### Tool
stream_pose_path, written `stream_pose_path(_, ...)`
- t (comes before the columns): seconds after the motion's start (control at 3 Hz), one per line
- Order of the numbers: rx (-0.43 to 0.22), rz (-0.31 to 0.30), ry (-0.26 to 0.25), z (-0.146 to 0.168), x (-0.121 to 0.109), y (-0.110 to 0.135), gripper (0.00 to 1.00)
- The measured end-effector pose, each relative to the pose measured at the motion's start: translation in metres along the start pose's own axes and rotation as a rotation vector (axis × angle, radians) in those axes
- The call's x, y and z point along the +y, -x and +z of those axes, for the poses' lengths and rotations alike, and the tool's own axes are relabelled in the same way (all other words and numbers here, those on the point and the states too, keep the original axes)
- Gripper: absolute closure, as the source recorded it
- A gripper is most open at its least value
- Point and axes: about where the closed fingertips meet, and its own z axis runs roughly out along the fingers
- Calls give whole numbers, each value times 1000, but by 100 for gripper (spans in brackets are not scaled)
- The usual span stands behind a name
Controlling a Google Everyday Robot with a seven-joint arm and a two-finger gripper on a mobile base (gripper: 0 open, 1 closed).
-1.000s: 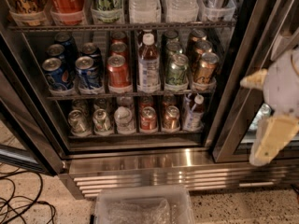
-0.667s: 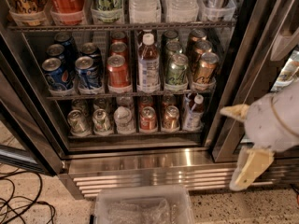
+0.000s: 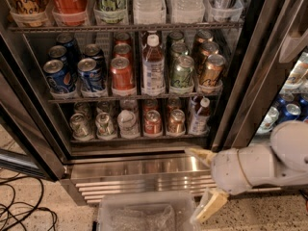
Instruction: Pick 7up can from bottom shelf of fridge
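Cream tool (image 3: 203,181) spread wide, low before ribbed steel grille (image 3: 120,186)

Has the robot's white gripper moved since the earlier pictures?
Yes. The white, cream-fingered gripper moved down and left, from beside the dark door frame to the front of the ribbed steel base grille.

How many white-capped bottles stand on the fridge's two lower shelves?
2. The upper bottle stands centre on the middle shelf; the lower bottle at the right end of the bottom shelf. More may hide behind. The open gripper hangs outside, lower right.
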Motion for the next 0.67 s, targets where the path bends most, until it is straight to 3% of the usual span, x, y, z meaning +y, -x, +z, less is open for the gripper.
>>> stream_pose_path(0.33, -144, 89, -21, 47, 17, -3, 0)
stream_pose_path(0.67, -198, 221, -74, 86, 26, -12, 0)
